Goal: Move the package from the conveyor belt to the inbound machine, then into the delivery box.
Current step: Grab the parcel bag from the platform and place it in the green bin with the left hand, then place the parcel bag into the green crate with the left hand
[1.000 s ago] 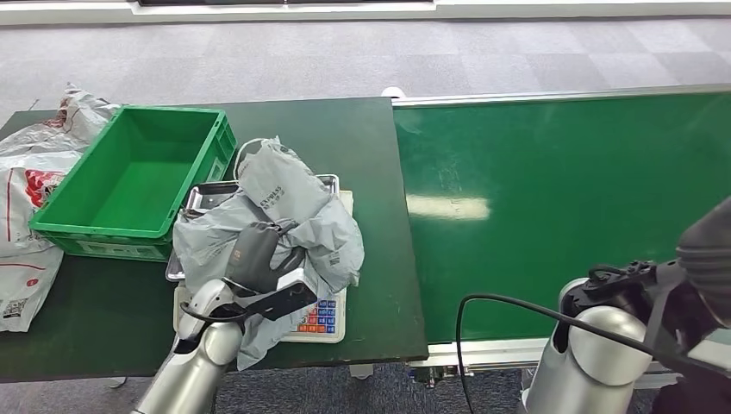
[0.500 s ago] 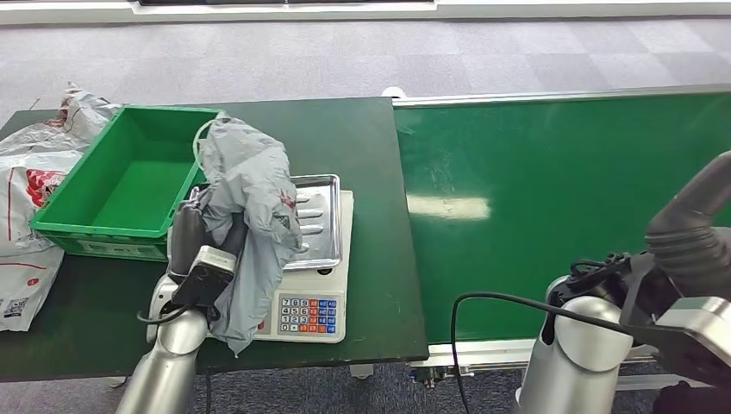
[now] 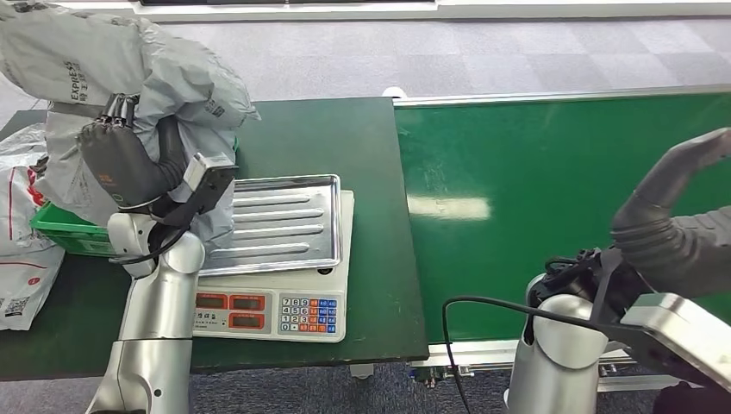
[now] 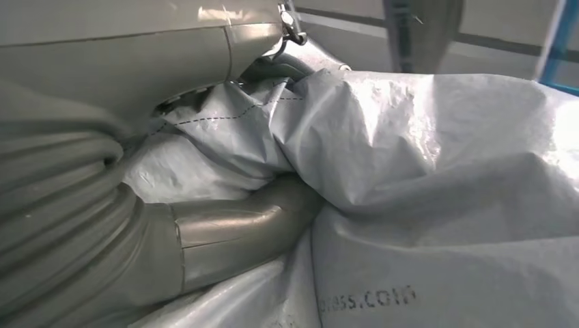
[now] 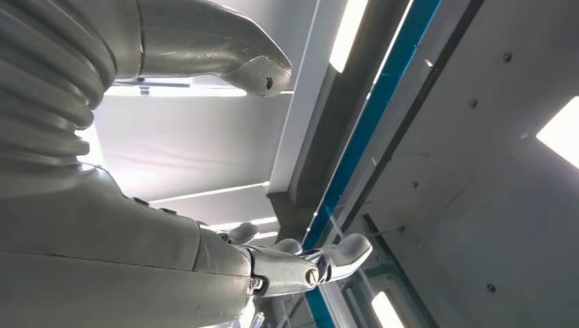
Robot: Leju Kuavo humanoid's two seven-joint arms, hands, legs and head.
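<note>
My left hand [image 3: 116,164] grips a crumpled grey mailer package [image 3: 103,60] and holds it high above the green delivery box [image 3: 60,226], which it mostly hides. The left wrist view shows the grey thumb [image 4: 239,229] pressed into the package [image 4: 437,191]. The scale [image 3: 280,315] with its steel tray [image 3: 276,224] stands bare on the dark table [image 3: 379,250]. The green conveyor belt [image 3: 560,198] on the right carries nothing. My right hand [image 5: 293,263] points up toward the ceiling with fingers apart and nothing in it.
White printed bags [image 3: 21,250] lie at the table's left edge beside the box. A black cable [image 3: 483,315] loops off my right arm near the belt's front rail.
My left hand has lifted the package off the scale tray and swung it up and to the left, over the green box. The right arm has stayed nearly still.
</note>
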